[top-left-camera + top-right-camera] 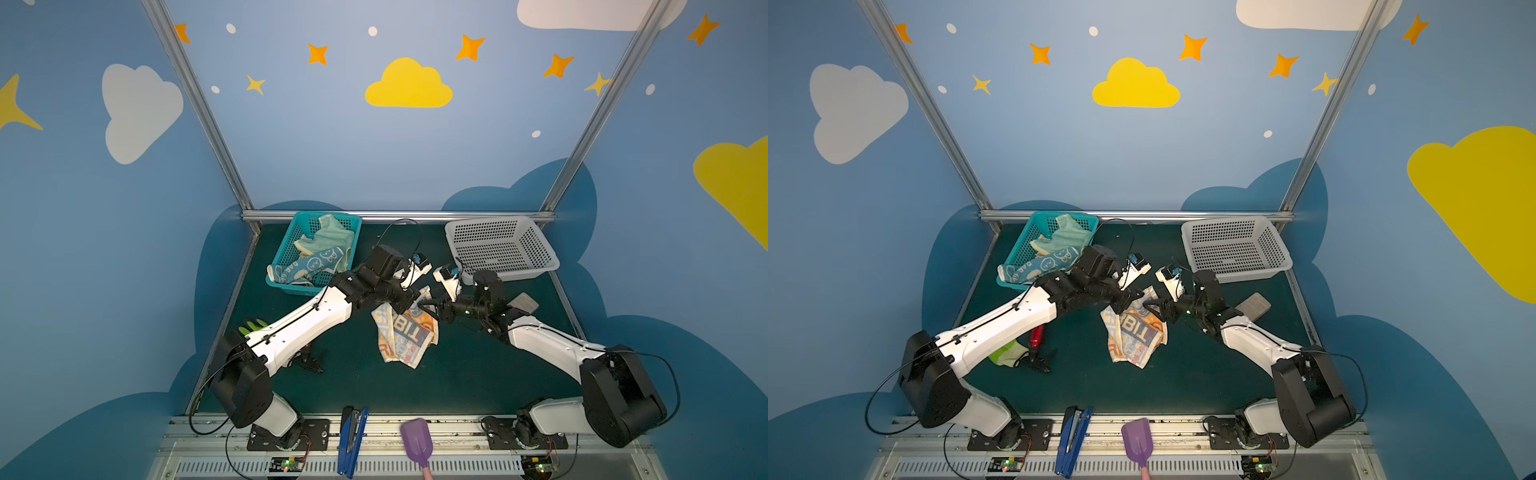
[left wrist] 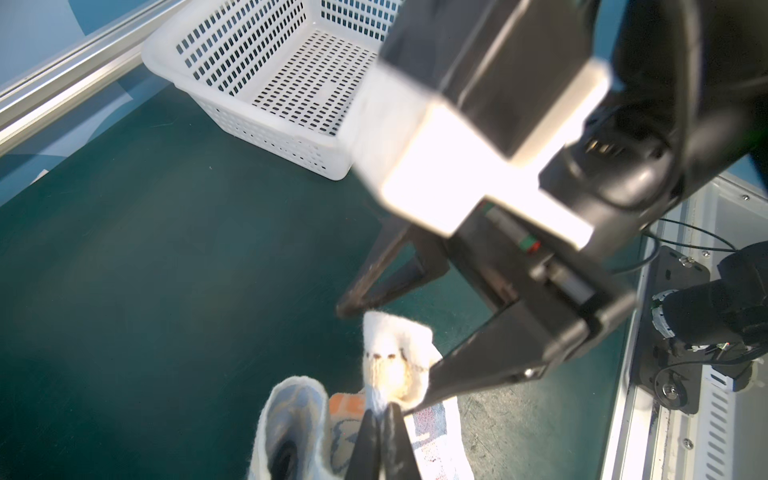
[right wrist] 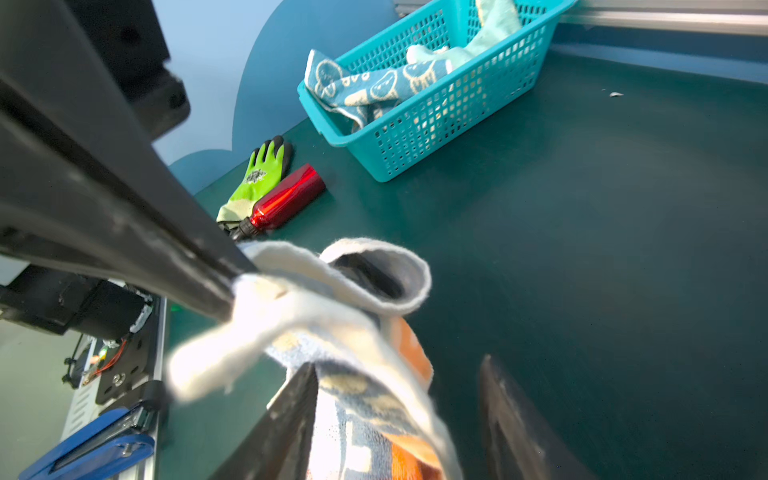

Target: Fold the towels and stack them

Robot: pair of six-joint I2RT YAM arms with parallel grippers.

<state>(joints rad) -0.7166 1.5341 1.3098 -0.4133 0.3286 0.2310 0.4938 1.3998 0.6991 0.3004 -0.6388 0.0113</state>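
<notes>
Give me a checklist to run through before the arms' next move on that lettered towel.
1. Left gripper clamped on the lettered towel's corner: ok.
2. Right gripper gripping the towel: not ok; its jaws stand open around the edge.
3. Towel spread flat: not ok; it is bunched and creased.
4. White basket free of contents: ok.
5. Other towels out of the way: ok; blue rabbit towel and mint towel lie in the teal basket.
6. Grey block clear of the right arm: cannot tell; it lies close beside it.
</notes>
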